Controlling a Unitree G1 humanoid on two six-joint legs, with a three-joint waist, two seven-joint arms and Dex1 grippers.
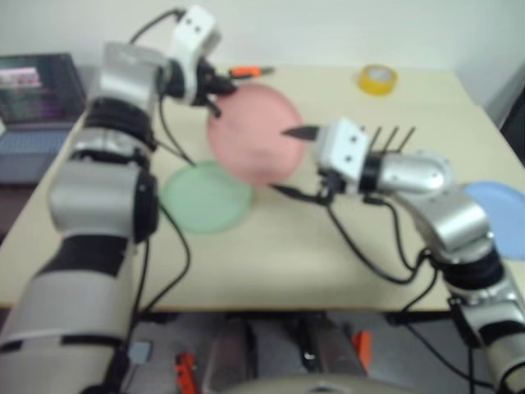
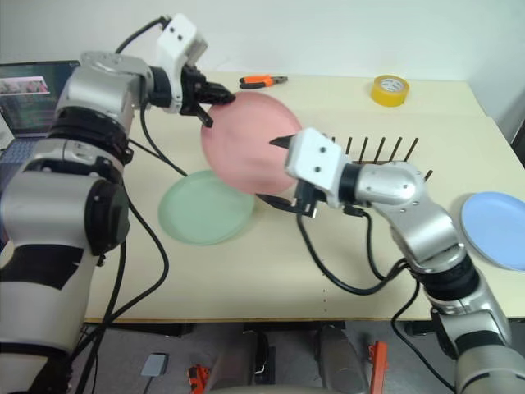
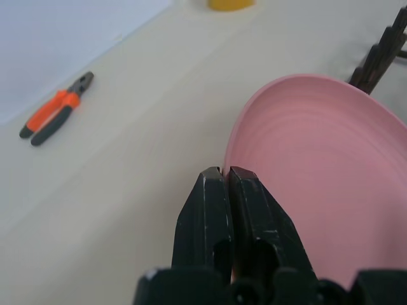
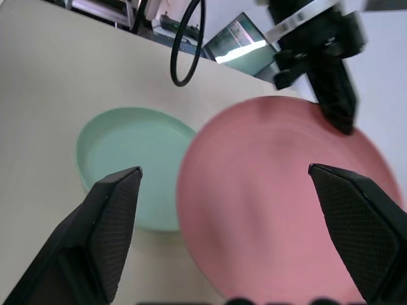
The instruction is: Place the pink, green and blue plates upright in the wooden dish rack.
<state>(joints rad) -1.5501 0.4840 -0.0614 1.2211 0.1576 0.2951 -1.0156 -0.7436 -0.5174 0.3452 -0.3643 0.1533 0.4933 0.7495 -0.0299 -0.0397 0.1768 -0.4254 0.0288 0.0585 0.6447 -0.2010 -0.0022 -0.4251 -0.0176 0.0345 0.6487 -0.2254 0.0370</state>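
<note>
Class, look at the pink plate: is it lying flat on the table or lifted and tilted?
Lifted and tilted. The left gripper pinches the pink plate by its rim, holding it on edge above the table.

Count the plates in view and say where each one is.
3. The pink plate is held up by the left claw; the green plate lies on the table; the blue plate lies at the table's right edge.

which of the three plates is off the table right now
The pink plate, pinched at its rim by the left gripper. The green plate and blue plate lie flat on the table.
</note>
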